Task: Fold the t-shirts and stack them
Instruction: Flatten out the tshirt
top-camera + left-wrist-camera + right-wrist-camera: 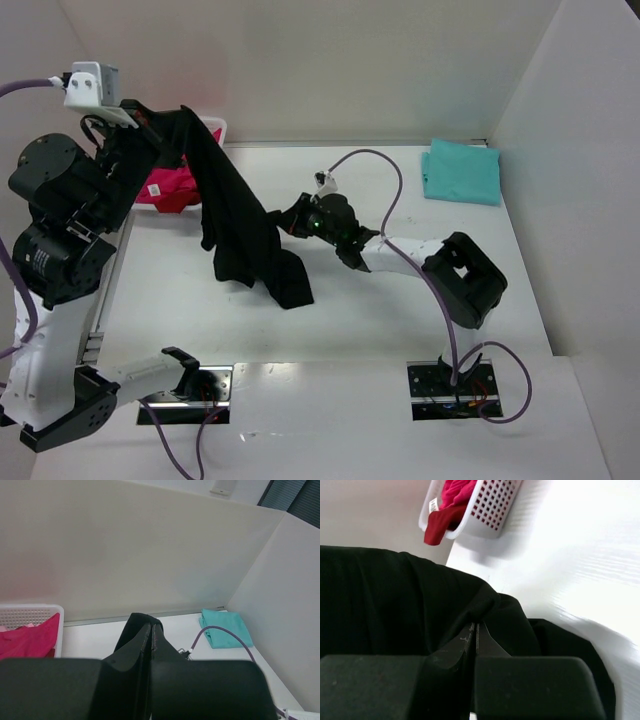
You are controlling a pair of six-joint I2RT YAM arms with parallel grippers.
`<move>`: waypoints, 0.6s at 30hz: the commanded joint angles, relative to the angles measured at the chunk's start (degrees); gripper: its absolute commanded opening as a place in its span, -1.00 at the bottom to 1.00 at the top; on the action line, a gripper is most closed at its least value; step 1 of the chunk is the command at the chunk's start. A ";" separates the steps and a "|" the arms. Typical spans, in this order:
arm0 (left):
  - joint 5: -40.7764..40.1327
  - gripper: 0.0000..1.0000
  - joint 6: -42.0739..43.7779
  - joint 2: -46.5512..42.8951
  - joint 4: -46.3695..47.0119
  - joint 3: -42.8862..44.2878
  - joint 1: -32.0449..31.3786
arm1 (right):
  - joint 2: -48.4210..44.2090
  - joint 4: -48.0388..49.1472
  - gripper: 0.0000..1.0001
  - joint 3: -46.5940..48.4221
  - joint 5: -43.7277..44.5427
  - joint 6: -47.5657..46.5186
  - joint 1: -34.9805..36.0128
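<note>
The left gripper (152, 120) was raised high over the left side of the table (400, 300), its jaws pressed fully together. The black t-shirt (240, 220) hung from it, pinched at one end. From there the cloth fell in a long twisted drape toward the middle of the table, where its lower part lay crumpled on the surface. In the left wrist view the two fingers (145, 640) met with no gap between them, dark cloth at their tips.

The right gripper (287, 215) reached in low from the right and was also closed tight. It had a fold of the same black t-shirt (395, 600) nipped at its tip, partway down the drape. The right wrist view showed the cloth bunched up around the shut fingers (460, 645).

The teal t-shirt (460, 170) lay folded near the far right corner of the table, well apart from both arms. The pink t-shirt (165, 190) sat in the white basket (216, 128) at the far left, part of it spilling over the rim. A white tag (434, 504) showed on it in the right wrist view.
</note>
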 commanded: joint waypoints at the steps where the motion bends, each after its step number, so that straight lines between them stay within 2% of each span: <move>1: -1.84 -1.00 -0.60 -2.32 2.96 -1.40 -0.06 | -6.32 0.41 -1.00 -1.37 5.05 -2.96 0.46; 4: -4.57 -1.00 0.71 -2.94 3.83 -6.13 -0.06 | -15.09 -9.31 -1.00 2.98 12.51 -9.78 -0.06; 5: -6.23 -1.00 1.41 -3.47 4.71 -7.46 -0.06 | -16.69 -14.12 -1.00 4.75 13.06 -11.21 -2.24; 8: -9.49 -1.00 2.21 -3.47 5.86 -10.81 -0.06 | -22.67 -19.77 -1.00 11.26 13.06 -15.26 -7.25; 10: -12.22 -1.00 2.82 -3.47 6.64 -13.00 -0.06 | -26.35 -25.14 -1.00 16.60 11.41 -17.10 -14.10; 12: -14.59 -1.00 2.82 -3.47 8.49 -15.71 -0.06 | -28.65 -29.08 -1.00 21.70 8.07 -20.08 -20.41; 14: -17.14 -1.00 2.13 -3.47 10.78 -17.83 -0.06 | -29.36 -32.17 -1.00 24.62 7.53 -22.55 -23.43; 18: -18.29 -1.00 0.98 -1.46 13.15 -21.01 -0.06 | -29.37 -36.76 -1.00 29.73 8.75 -25.81 -25.73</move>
